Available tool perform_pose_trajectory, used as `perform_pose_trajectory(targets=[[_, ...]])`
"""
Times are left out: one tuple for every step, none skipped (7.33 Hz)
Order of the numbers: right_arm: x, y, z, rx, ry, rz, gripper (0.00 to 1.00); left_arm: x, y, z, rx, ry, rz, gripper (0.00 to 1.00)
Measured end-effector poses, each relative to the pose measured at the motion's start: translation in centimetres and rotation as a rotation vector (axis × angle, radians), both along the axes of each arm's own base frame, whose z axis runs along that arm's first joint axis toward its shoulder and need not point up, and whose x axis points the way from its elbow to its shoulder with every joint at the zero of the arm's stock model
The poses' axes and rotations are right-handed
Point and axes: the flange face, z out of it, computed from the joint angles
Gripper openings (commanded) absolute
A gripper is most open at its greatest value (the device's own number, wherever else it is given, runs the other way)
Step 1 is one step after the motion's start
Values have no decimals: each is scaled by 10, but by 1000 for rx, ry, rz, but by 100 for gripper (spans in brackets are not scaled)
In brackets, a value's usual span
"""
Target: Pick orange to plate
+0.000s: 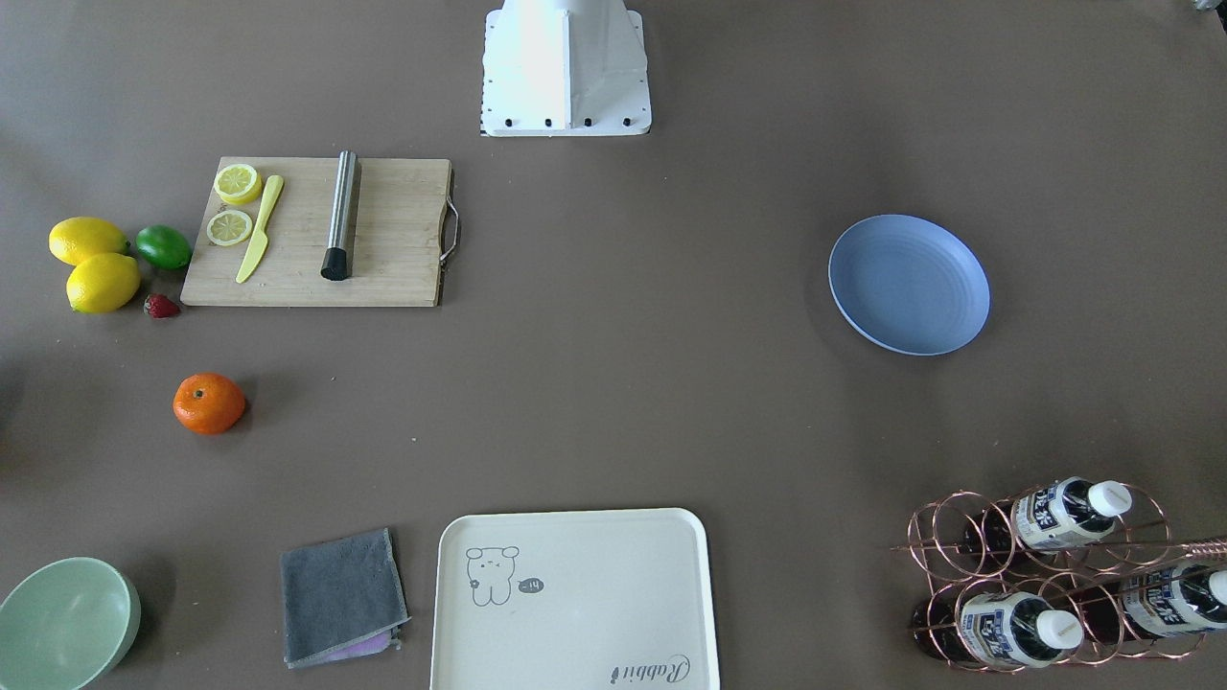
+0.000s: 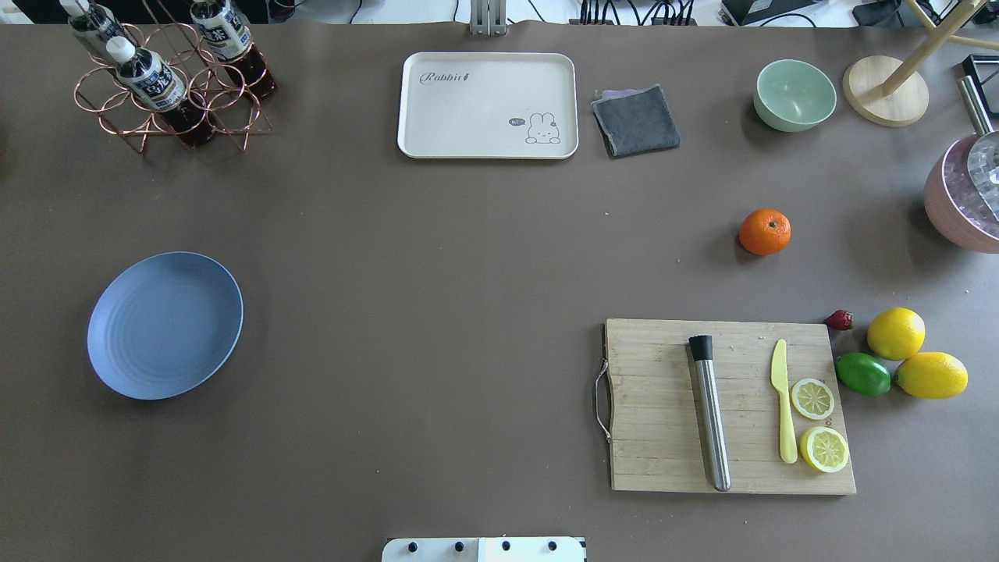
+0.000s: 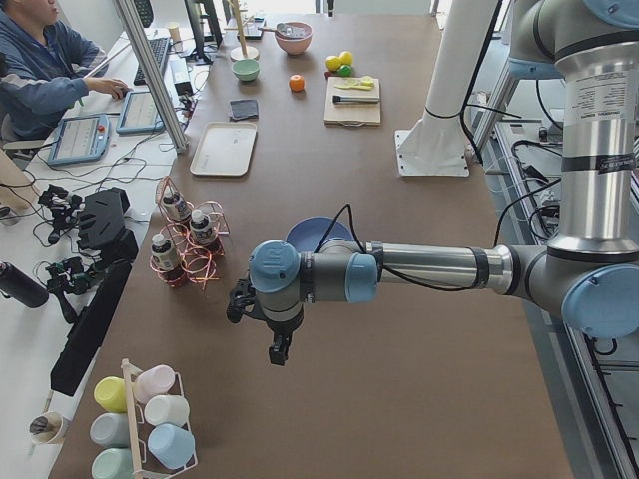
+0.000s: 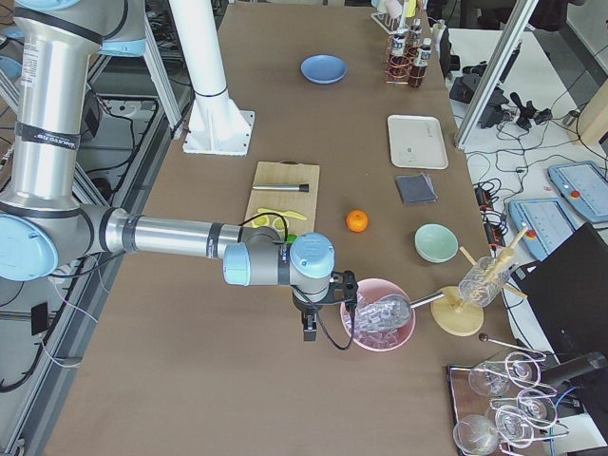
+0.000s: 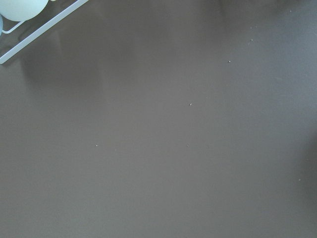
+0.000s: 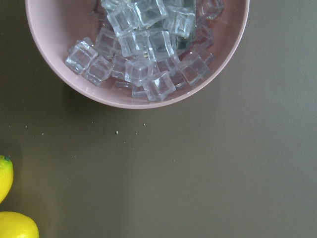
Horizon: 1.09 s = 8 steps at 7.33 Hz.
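right pincer (image 4: 306, 333) near pink bowl (image 2: 951, 209); tray (image 1: 575, 594) lettered "rabbit"

My left arm (image 3: 429, 267) and right arm (image 4: 171, 235): silver tubes, pale-blue joint caps (image 3: 273, 267), black cable (image 3: 351, 215) along each forearm. Left gripper (image 3: 278, 357), right gripper (image 4: 306, 334): black. White base (image 1: 566, 67), 4 black screws (image 1: 547, 123) along its edge.

Opposed downward views, one shared table (image 2: 437, 257)

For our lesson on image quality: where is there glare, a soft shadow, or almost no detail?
Front-facing view: the white robot base is washed out by glare. Overhead view: the orange casts a soft shadow toward the view's left. Left wrist view: nearly all plain brown table, little detail.
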Motion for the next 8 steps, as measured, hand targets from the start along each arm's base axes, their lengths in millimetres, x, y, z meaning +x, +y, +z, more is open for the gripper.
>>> perform_pose_trajectory(targets=[[0, 0, -1, 4, -1, 0, 100, 0, 0, 0, 0, 0, 0, 98], [0, -1, -3, 9, -2, 0, 100, 0, 0, -1, 2, 0, 1, 98], [0, -2, -5, 13, -3, 0, 100, 1, -1, -3, 6, 0, 2, 98], [0, -2, -6, 17, -5, 0, 100, 2, -1, -5, 13, -1, 5, 98], [0, -2, -8, 20, -5, 0, 100, 3, -3, -6, 25, -2, 8, 98], [0, -3, -8, 21, -5, 0, 100, 4, -4, -8, 40, -2, 10, 98], [0, -3, -8, 21, -6, 0, 100, 5, -6, -10, 49, -2, 11, 98], [0, -3, -8, 21, -6, 0, 100, 5, -8, -12, 57, -2, 11, 98]])
